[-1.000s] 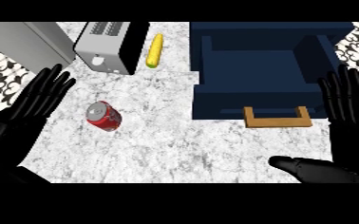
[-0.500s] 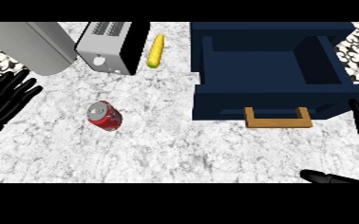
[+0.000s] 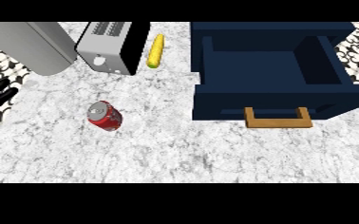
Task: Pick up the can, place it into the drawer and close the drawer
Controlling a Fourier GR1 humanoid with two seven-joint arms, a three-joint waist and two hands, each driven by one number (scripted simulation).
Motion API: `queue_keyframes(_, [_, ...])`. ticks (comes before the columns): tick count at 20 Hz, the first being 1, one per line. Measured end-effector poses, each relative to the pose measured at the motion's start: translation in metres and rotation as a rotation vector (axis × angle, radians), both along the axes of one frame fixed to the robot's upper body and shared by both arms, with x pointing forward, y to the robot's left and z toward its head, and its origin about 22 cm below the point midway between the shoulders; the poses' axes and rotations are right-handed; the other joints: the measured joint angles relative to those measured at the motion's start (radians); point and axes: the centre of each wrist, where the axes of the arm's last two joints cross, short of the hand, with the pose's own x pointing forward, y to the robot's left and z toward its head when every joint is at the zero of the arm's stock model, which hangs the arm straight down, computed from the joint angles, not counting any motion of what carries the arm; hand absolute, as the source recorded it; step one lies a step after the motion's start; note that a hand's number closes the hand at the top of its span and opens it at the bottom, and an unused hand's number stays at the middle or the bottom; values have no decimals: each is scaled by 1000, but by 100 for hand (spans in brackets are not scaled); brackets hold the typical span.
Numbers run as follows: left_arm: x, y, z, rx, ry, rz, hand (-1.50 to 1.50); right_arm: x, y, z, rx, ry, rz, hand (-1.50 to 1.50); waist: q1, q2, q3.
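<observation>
Pick-up not begun: your left hand (image 3: 6, 94) at nine o'clock, fingers spread; right hand unseen. Next, curl round the can (image 3: 105, 116), eight o'clock.

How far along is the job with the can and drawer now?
Done: only that the drawer stands open, with nothing inside. In hand: nothing; the can sits on the counter, left of the drawer, and no hand touches it. The left hand shows only at the view's left edge; the right hand is not in view. Left: grasp the can, put it into the drawer, close it.
</observation>
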Motion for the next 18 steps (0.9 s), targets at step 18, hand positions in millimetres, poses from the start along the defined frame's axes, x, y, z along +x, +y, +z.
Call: queue_keyframes(18, [37,-23,-15,-175,206,-2,-150,-37,-35,5,8,-4,12,-150,-5,1,0])
